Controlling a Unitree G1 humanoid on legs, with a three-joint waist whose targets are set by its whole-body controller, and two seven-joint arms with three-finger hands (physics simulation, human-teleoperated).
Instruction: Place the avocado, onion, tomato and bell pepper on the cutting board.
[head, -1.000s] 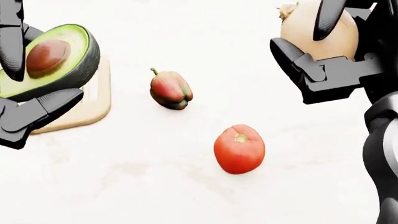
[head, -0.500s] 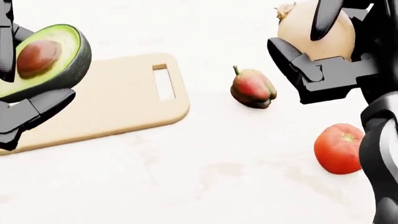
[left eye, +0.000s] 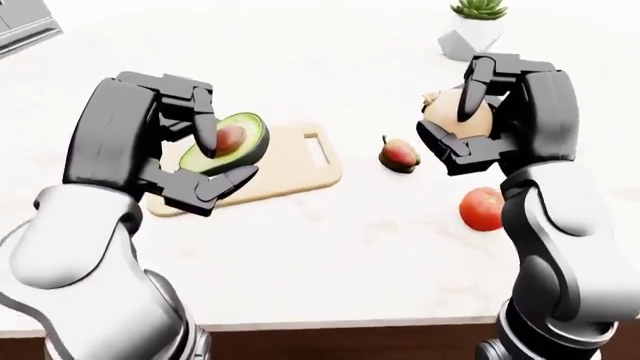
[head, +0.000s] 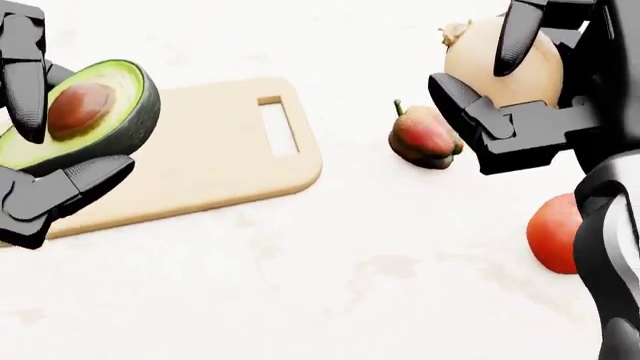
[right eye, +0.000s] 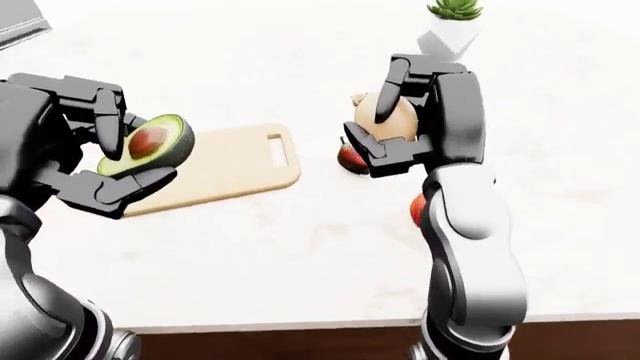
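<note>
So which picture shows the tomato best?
The left-eye view: the whole tomato lies clear on the counter beside the right arm. In the head view that arm covers its right side, and in the right-eye view only a red sliver peeks out behind the arm.

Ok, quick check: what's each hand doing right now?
Left hand: closed on the avocado half, held above the cutting board.
Right hand: closed on the onion, held up off the counter.

A robot's left hand (right eye: 95, 161) grips a halved avocado (right eye: 150, 142) above the left end of a wooden cutting board (right eye: 225, 169) on a white counter (right eye: 300, 247). Its right hand (right eye: 405, 124) holds an onion (right eye: 385, 116) aloft, partly hiding a bell pepper (right eye: 350, 157) and a tomato (right eye: 416, 211). A potted succulent (right eye: 447, 26) stands at the top.
</note>
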